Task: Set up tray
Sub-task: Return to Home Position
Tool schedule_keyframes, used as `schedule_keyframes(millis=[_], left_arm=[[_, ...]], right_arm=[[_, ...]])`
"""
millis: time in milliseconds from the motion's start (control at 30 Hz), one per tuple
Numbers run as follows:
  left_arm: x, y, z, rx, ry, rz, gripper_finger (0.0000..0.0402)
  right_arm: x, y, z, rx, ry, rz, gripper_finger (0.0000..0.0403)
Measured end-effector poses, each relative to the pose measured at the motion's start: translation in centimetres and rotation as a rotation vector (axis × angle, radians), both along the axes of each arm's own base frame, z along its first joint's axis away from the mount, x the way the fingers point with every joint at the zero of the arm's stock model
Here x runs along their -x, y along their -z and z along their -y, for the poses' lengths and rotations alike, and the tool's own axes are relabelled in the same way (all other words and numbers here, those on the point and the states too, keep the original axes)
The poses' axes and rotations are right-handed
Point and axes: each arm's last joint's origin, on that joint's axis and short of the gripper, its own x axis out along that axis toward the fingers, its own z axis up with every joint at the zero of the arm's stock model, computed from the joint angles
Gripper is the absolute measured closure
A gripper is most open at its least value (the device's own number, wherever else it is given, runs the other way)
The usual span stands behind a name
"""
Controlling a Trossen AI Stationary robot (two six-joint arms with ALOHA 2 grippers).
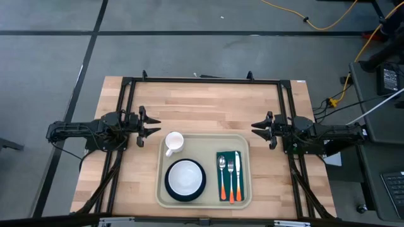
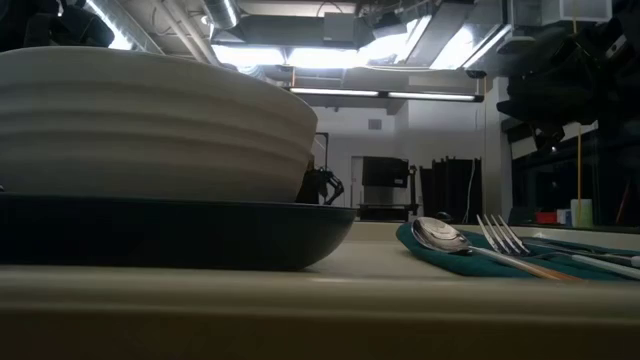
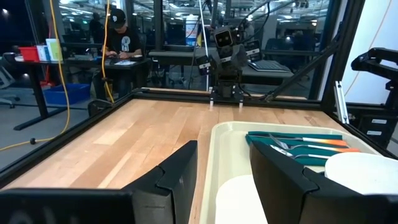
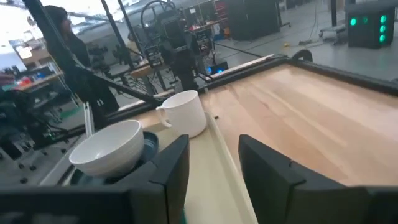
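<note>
The beige tray (image 1: 208, 157) lies flat on the near middle of the wooden table. It carries a white mug (image 1: 173, 143), a white bowl (image 1: 185, 178) on a dark plate (image 2: 170, 235), and a green napkin (image 1: 230, 176) with spoon, fork and knife. My left gripper (image 1: 154, 125) hovers open just beyond the tray's far left corner, with the tray rim (image 3: 208, 155) and mug (image 3: 242, 199) ahead of its fingers. My right gripper (image 1: 255, 128) hovers open by the far right corner, facing the mug (image 4: 186, 114) and bowl (image 4: 109, 148). Neither touches anything.
Bare wood stretches across the table's far half (image 1: 202, 101) and on both sides of the tray. A black frame (image 1: 202, 80) borders the table. People sit at desks (image 3: 121, 37) beyond the table, and yellow cables (image 1: 315, 22) lie on the floor.
</note>
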Motion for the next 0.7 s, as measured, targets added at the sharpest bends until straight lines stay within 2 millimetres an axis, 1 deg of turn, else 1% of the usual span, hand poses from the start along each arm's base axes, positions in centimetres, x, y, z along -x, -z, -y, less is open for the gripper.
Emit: schedule_keyframes(millis=[200, 700], left_arm=[[0.00, 0.00, 0.00, 0.000, -0.001, 0.000, 0.0258], [0.00, 0.00, 0.00, 0.000, -0.001, 0.000, 0.0258]], right_arm=[[0.00, 0.00, 0.00, 0.120, -0.005, -0.010, 0.0258], [0.00, 0.00, -0.01, 0.108, -0.005, -0.009, 0.0258]])
